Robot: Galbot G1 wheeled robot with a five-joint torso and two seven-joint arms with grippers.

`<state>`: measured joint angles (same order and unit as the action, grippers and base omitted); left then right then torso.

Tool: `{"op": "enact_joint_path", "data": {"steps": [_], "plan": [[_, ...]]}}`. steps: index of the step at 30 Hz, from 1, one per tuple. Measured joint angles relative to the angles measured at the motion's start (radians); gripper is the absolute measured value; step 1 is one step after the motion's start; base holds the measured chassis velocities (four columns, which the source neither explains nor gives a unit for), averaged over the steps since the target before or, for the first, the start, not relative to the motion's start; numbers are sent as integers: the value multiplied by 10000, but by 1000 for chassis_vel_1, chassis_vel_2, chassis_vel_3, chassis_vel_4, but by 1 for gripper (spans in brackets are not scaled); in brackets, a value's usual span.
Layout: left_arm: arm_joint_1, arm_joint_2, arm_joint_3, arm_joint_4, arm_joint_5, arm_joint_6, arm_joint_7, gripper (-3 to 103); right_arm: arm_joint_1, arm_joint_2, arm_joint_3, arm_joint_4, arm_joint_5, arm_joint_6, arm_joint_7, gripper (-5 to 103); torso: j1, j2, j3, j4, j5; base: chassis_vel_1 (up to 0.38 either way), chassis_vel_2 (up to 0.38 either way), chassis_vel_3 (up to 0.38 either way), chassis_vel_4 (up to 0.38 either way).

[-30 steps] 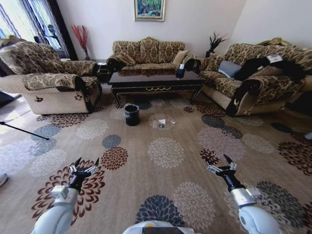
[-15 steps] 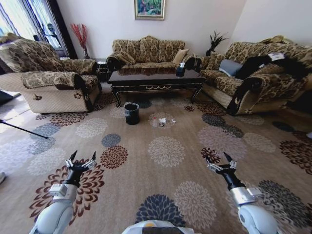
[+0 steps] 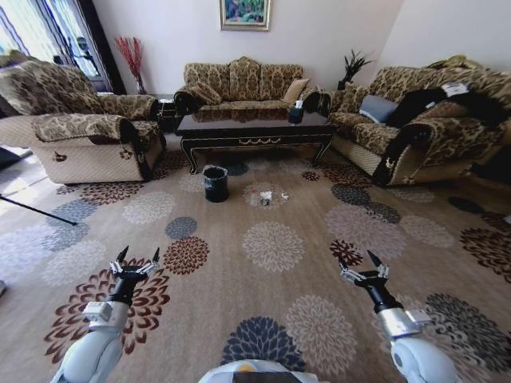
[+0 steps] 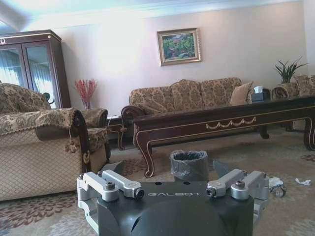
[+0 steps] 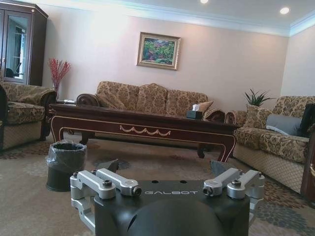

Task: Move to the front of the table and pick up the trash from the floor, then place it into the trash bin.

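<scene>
Far ahead in the head view stands the dark brown table (image 3: 254, 132) with gold trim. The black trash bin (image 3: 215, 183) sits on the carpet in front of the table's left leg. To its right lies the trash (image 3: 267, 197), a small cluster of pale litter on a flower pattern. My left gripper (image 3: 137, 258) and right gripper (image 3: 357, 264) hover low over the carpet, both open and holding nothing, well short of the litter. The left wrist view shows the trash bin (image 4: 189, 164), the table (image 4: 221, 123) and the trash (image 4: 275, 183) on the floor. The right wrist view shows the trash bin (image 5: 65, 164) and the table (image 5: 142, 128).
Patterned sofas ring the table: an armchair (image 3: 76, 136) on the left, a sofa (image 3: 239, 86) behind, another sofa (image 3: 415, 132) on the right. A dark tissue box (image 3: 295, 114) stands on the tabletop. Open carpet (image 3: 271, 247) lies between me and the litter.
The whole picture has shifted slightly, so the camera has moved. My left gripper sits a little higher and farther left in the view than a second ago. The bin and litter lie as before.
</scene>
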<state>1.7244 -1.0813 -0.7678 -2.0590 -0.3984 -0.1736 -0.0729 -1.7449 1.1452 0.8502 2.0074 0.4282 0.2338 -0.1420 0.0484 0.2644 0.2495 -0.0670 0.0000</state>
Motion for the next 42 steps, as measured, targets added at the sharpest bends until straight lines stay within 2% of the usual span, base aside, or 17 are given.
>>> {"op": "enact_joint_path", "data": {"steps": [31, 42], "plan": [[294, -165, -23, -81, 70, 79, 4, 100, -161, 188, -96, 194, 24, 18, -60, 100, -295, -1152, -858, 0, 0, 0, 0, 0, 0], [305, -161, -35, -73, 6, 93, -15, 100, -193, 260, -93, 173, 7, 18, -97, 100, -386, -1629, -1244, 0, 0, 0, 0, 0, 0]]}}
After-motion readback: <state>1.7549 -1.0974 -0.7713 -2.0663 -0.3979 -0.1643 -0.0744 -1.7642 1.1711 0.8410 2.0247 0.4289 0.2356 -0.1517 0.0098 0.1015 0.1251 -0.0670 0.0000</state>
